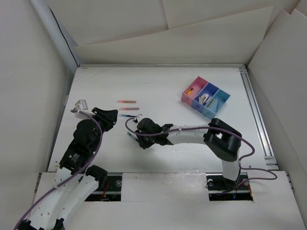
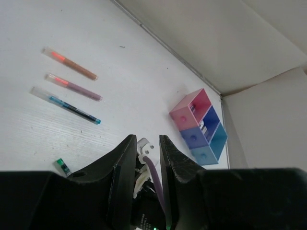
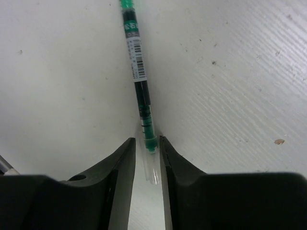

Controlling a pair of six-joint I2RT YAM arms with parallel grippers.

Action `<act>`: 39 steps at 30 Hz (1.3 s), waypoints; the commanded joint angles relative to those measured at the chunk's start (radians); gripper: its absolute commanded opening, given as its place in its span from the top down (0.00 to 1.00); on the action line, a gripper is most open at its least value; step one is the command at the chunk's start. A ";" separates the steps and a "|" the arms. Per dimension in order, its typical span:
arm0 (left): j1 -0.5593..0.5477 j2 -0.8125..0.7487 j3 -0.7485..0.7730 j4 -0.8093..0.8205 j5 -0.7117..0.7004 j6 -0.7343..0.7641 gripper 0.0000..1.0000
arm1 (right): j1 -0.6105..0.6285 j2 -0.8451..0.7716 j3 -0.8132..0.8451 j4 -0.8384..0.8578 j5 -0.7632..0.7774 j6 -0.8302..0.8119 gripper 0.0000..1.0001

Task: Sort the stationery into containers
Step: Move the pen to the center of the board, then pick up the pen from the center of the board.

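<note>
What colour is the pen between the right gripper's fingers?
Green pen with a white barcode label and clear end; right wrist view shows best.

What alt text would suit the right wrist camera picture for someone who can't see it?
A green pen with a barcode label lies on a white table, its clear end between two black fingers reaching in from the bottom edge; whether they grip it is unclear.

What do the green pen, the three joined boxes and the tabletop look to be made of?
Green pen: likely clear plastic, glossy; ink tube visible inside, barcode label on it. Boxes: coloured plastic, smooth, slightly translucent walls. Tabletop: white, matt, fine parallel grain lines; painted wood or laminate, cannot tell.
</note>
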 commanded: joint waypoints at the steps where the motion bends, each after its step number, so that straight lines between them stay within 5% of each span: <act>1: 0.000 0.006 -0.016 0.037 0.024 -0.011 0.78 | 0.007 0.002 -0.007 -0.045 0.049 0.025 0.66; 3: 0.000 -0.003 -0.016 0.038 0.024 -0.011 0.78 | 0.017 0.018 0.013 -0.045 0.060 0.025 0.58; 9: 0.000 -0.012 -0.005 0.019 0.015 -0.011 0.78 | 0.037 0.090 0.103 -0.054 0.121 0.025 0.57; 11: 0.000 -0.012 0.007 -0.001 0.015 -0.011 0.78 | 0.037 0.116 0.112 -0.054 0.121 0.025 0.62; 15: 0.000 -0.021 -0.002 -0.012 -0.005 -0.002 0.78 | 0.037 0.116 0.086 -0.020 0.112 0.034 1.00; 23: 0.000 0.006 -0.002 -0.002 0.012 -0.002 0.78 | 0.037 -0.132 -0.019 0.003 0.210 0.081 1.00; 33: 0.000 0.115 -0.097 0.123 0.127 0.007 0.78 | -0.232 -0.556 -0.124 -0.051 0.447 0.268 1.00; 39: 0.000 0.173 -0.134 0.208 0.190 0.028 0.78 | -0.573 -0.674 -0.157 -0.109 0.492 0.382 1.00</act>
